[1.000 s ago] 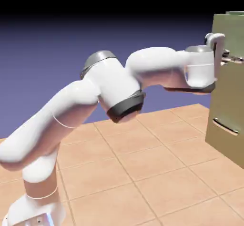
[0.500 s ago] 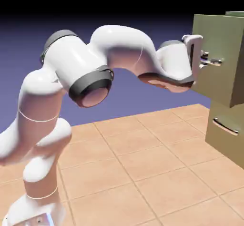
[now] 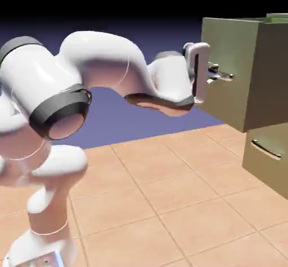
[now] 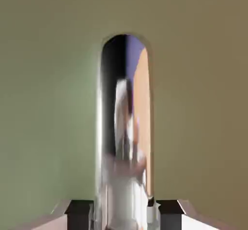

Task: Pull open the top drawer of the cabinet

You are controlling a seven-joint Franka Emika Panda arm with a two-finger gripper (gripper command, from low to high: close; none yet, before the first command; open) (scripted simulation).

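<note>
The exterior view stands off to one side, looking across the tiled floor [image 3: 169, 204] at the arm [image 3: 101, 74] reaching right toward the cabinet [image 3: 264, 164]. The hand view looks straight along the gripper [image 4: 125, 209], very near the top drawer [image 3: 236, 74], whose front fills it around the mirror-like handle [image 4: 123, 127]. Both views share that drawer front and handle.

The olive-green top drawer [image 3: 233, 71] juts far out of the cabinet [image 3: 269, 164] as a boxy block, its flat front upright. Its slim metallic bar handle [image 4: 125, 146] fills the hand view's middle, mirror-shiny.
</note>
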